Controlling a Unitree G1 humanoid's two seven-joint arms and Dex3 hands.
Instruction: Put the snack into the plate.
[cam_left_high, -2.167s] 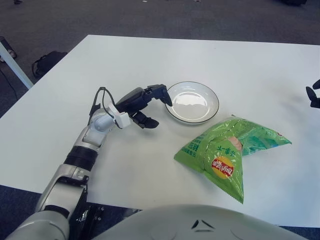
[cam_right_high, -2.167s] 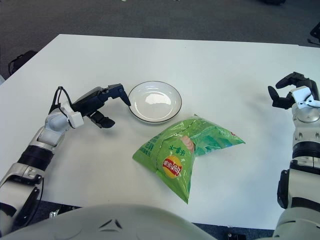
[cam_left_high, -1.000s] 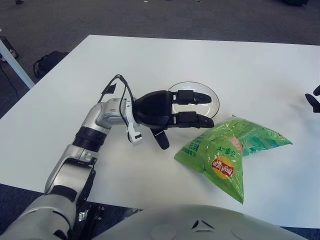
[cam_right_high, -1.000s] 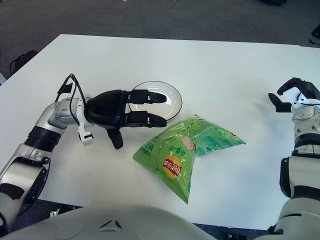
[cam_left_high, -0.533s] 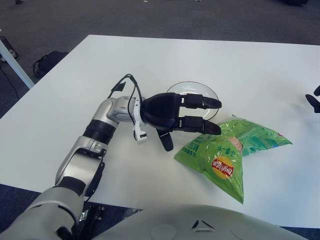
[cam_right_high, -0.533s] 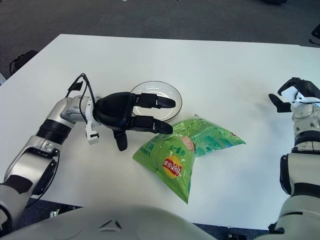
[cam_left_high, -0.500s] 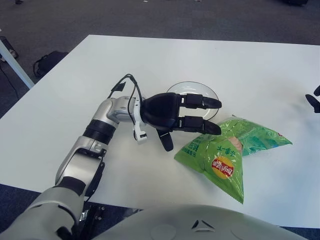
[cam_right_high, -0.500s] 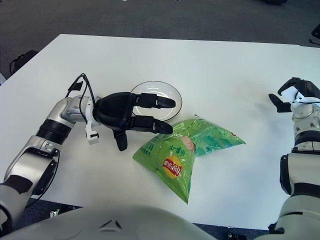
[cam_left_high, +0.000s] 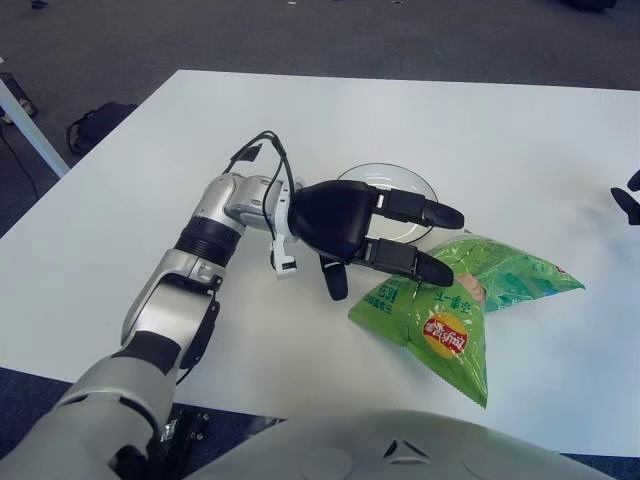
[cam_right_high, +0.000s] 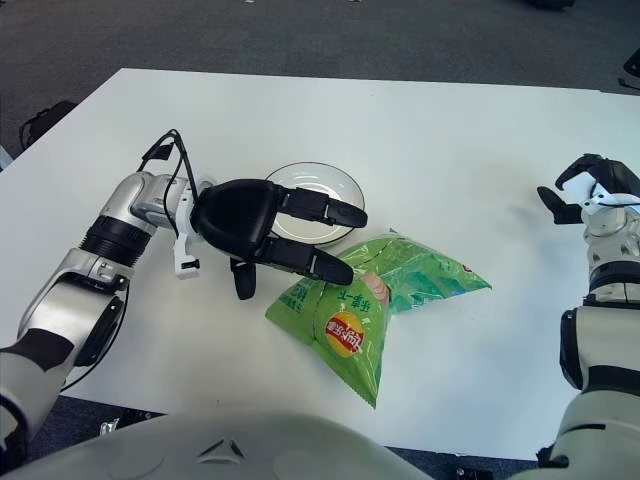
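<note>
A green snack bag (cam_left_high: 470, 300) with a red and yellow logo lies flat on the white table (cam_left_high: 250, 130), right of centre. A white plate (cam_right_high: 312, 170) with a dark rim sits just behind the bag's left end, partly hidden by my left hand. My left hand (cam_left_high: 405, 245) is open. Its upper finger reaches across the plate, its lower finger (cam_left_high: 410, 265) lies over the bag's upper left edge, and its thumb (cam_left_high: 335, 283) points down beside the bag's left corner. My right hand (cam_right_high: 590, 185) shows at the far right edge, holding nothing.
The table's left and front edges (cam_left_high: 60, 375) drop off to dark carpet. A black bag (cam_left_high: 95, 122) lies on the floor beyond the left edge.
My left hand has moved right from beside the plate, turned and spread its fingers, and now reaches over the plate and the bag's left end. The bag has stayed put, and my right hand has turned and shifted slightly.
</note>
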